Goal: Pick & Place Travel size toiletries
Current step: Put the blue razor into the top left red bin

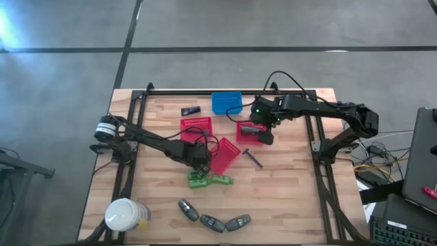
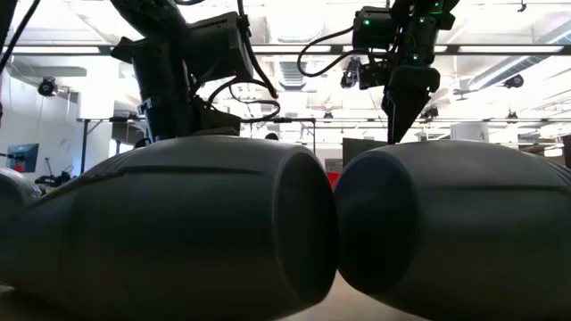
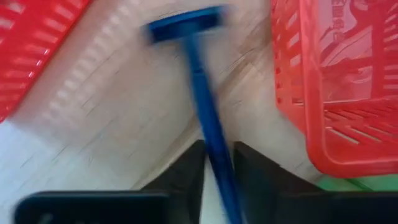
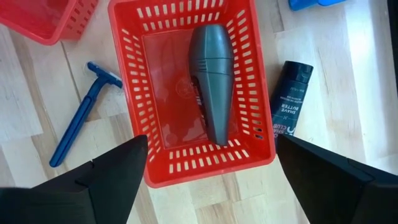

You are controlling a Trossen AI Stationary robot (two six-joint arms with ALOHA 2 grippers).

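Observation:
My left gripper (image 1: 201, 164) (image 3: 217, 149) sits low between two red mesh baskets and is shut on a blue razor (image 3: 198, 81). My right gripper (image 1: 263, 133) (image 4: 211, 142) hangs open above a red basket (image 4: 126, 81) in which one grey oval bottle (image 4: 211, 81) lies on its side. A second blue razor (image 4: 81, 118) (image 1: 252, 157) and a dark tube (image 4: 289, 99) lie flat on the wood on either side of that basket. Green pieces (image 1: 208, 180) lie near the left gripper. Three grey bottles (image 1: 212, 222) lie by the table's near edge. My left gripper pinches the blue razor's handle (image 3: 210, 140) between its two fingers, which lie along the handle. The razor sticks out forward past the fingertips, with its head (image 3: 186, 22) over the bare wood between the baskets. I cannot tell whether it is lifted clear.
A red basket (image 1: 224, 154) turned at an angle stands right beside the left gripper, with another red basket (image 1: 196, 126) behind it. A blue basket (image 1: 227, 102) and a dark packet (image 1: 190, 110) lie toward the far edge. A white-topped round container (image 1: 126, 215) stands at the near left corner.

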